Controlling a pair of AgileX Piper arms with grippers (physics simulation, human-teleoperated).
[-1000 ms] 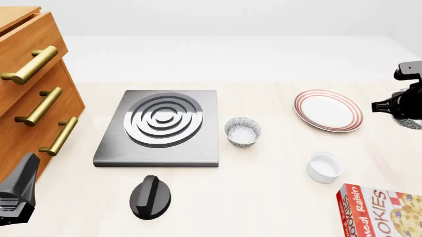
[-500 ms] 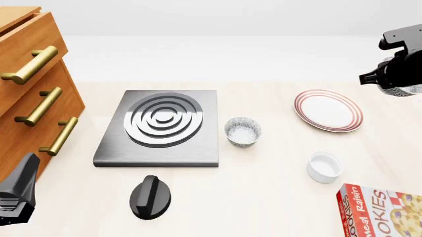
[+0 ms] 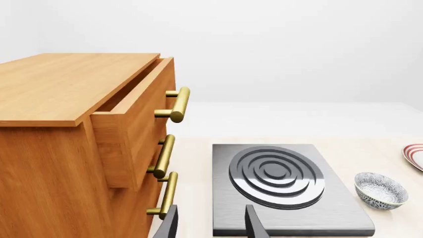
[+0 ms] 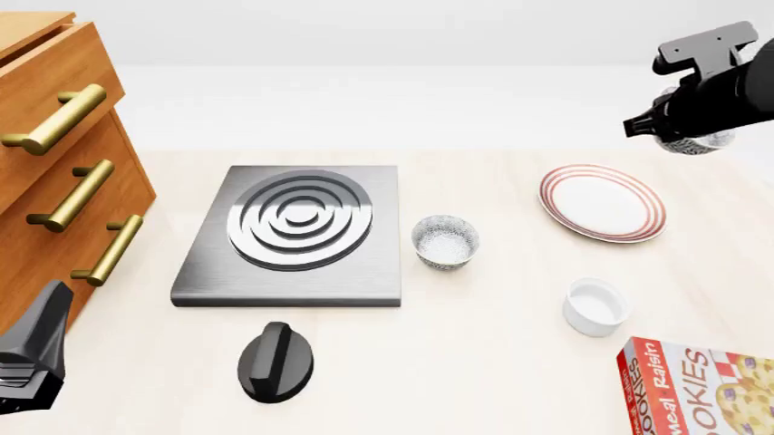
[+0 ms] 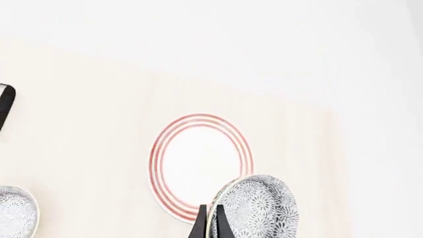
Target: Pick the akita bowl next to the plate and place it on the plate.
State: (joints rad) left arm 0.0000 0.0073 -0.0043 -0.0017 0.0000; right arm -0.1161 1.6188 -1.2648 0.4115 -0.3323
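Raised since before, right tool (image 5: 207,224) pinches akita bowl (image 5: 254,206); wrist-only detail.

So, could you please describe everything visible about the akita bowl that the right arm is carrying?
The akita bowl is small and round, with a dark grey-and-white speckled flower-like pattern outside; it looks like glazed ceramic. The right gripper holds it clamped at the rim, its thin dark jaws nearly together on the wall. It hangs tilted, its outside facing the wrist camera, lifted off the table. In the front view it shows only partly behind the arm, beyond the red-ringed plate, which is empty.
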